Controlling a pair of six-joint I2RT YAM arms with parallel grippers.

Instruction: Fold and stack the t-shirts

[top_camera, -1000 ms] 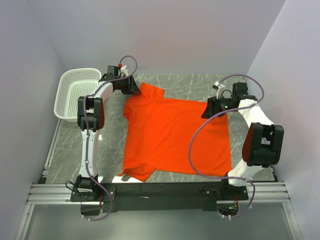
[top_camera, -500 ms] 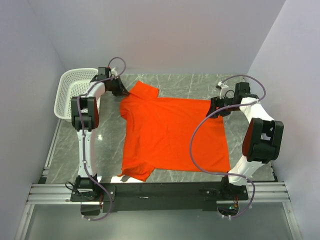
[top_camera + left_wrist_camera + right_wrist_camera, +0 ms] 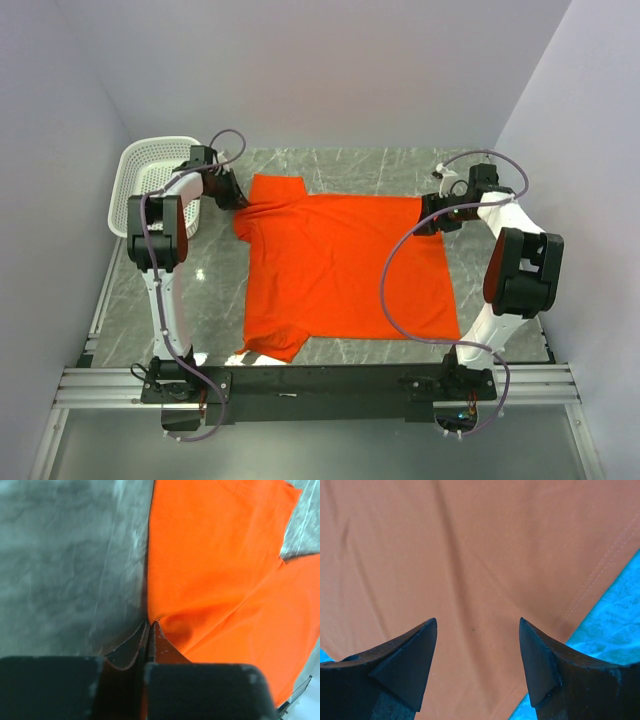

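At the far left, the white basket [image 3: 128,165] showed nothing inside where your left arm did not cover it. Just beside it, your left pincer [image 3: 150,625] was pressed together on the edge of the far sleeve of the orange t-shirt [image 3: 340,270], which lay spread flat across the middle of the counter [image 3: 370,165]. On the right, your right pincer [image 3: 477,625] hung spread over the far hem corner, gripping nothing. For a clean fold, I would close on that corner first, then lift both edges evenly, keeping the cloth taut.
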